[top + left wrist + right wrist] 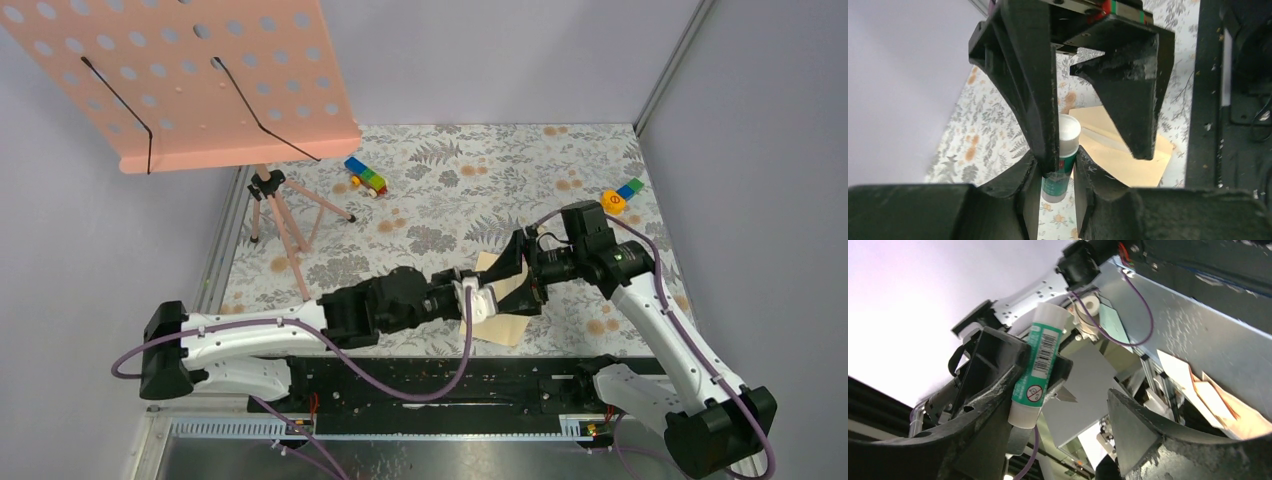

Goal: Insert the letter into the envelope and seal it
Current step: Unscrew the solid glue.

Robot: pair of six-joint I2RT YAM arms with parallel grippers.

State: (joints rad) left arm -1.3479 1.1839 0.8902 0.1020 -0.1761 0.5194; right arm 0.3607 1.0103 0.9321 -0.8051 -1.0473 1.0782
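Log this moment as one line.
phase: glue stick handover | left gripper: shut on glue stick | right gripper: open, stick between its fingers | envelope: lying below both grippers

My fingers (1028, 90) were rough, matt black plastic; the glue stick (1040, 360) smooth, glossy plastic with a paper label; the envelope (1128, 165) matt paper.

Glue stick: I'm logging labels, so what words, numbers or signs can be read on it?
No word or number can be read.
Barcode on the glue stick: digits too small to read.
Red crossed-circle sign near its lower end: the picture inside is blurred.
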